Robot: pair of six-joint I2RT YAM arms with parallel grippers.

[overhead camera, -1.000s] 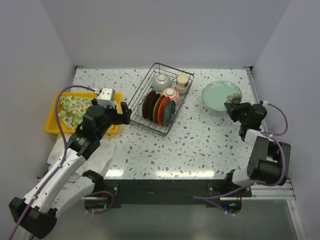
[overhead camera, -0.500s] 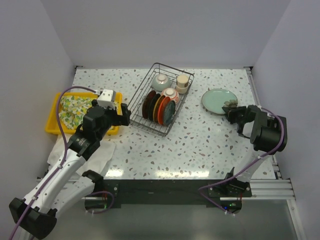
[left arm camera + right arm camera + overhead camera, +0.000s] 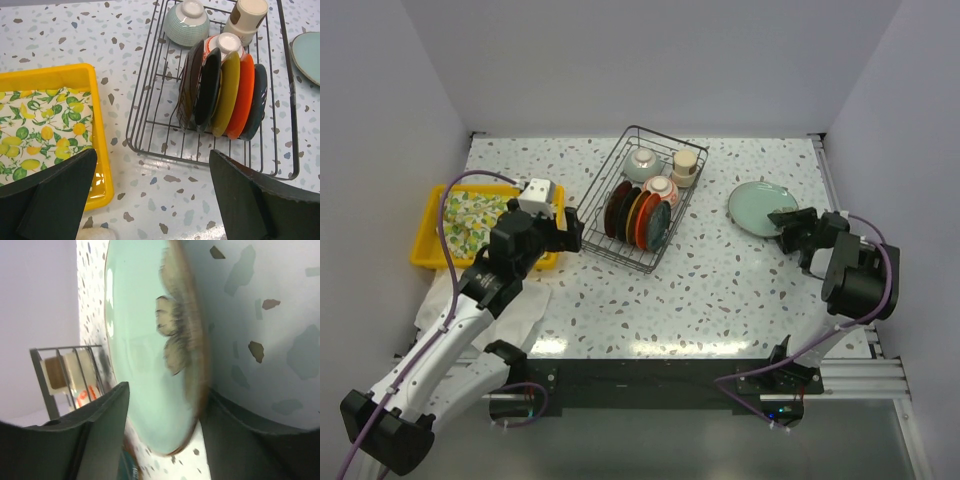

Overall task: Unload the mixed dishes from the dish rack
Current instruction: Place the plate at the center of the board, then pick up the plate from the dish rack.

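The pale green plate (image 3: 760, 203) was tilted up in the right jaws a second ago. It now lies flat on the counter (image 3: 720, 290), a little nearer the arms than before. The right arm (image 3: 855, 275) has moved down, and its jaws have spread. They now stand partly open on either side of the plate's near-right rim. The left jaws have not moved and stay at their widest, both fingers (image 3: 50, 200) at the bottom corners of the left wrist view. The dish rack (image 3: 155, 125) and its load look unchanged.

The rack sits just ahead and to the right of the left jaws, well off to the left of the right jaws. Five plates (image 3: 220, 92) stand on edge in it, with a celadon bowl (image 3: 186, 21) and a beige cup (image 3: 246, 17) beyond them. The yellow tray (image 3: 97, 130) with its lemon-print cloth (image 3: 45, 125) lies ahead and to the left of the left jaws.

The red-patterned bowl (image 3: 227, 42) is partly hidden behind the plates. In the right wrist view the green plate runs off the top edge. Whether either finger touches the plate's rim is unclear, and only a blurred corner of the rack shows. From above, the right jaws cover part of the plate's edge.
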